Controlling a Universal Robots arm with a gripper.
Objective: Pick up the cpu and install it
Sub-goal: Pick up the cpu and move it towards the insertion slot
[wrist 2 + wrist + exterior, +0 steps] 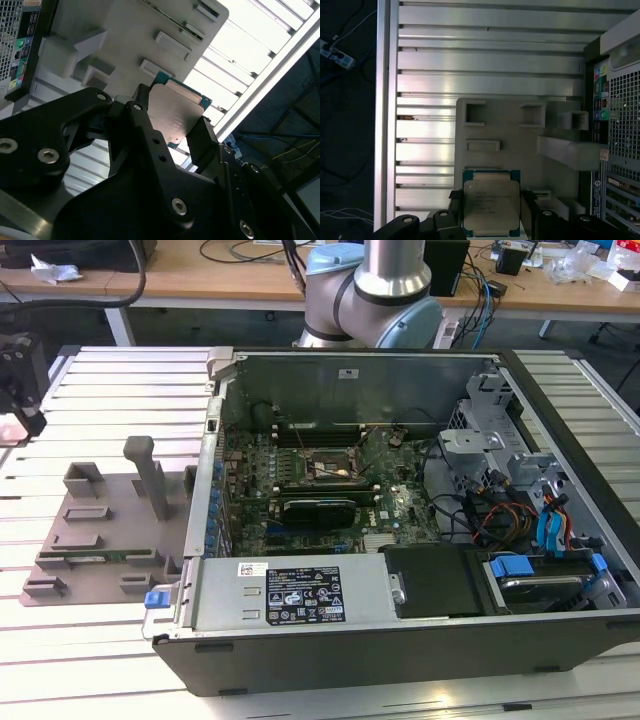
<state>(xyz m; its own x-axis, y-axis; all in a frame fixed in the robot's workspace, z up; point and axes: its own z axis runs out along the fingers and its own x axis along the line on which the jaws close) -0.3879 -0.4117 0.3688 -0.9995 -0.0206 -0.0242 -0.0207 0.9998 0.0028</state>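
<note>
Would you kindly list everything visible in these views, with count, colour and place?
cpu: one, silver-grey top with green border, between the gripper's fingers in both wrist views.
fixture tray: one, grey, on the table, to the exterior view's left of the case.
computer case: one, black, open, on the table at the exterior view's centre and right.
table: one, silver, slatted, under tray and case.
desk: one, wooden, behind the table, cables on it.
robot arm: one, grey and light blue, behind the case.
gripper: one, black, shut on the cpu.
</note>
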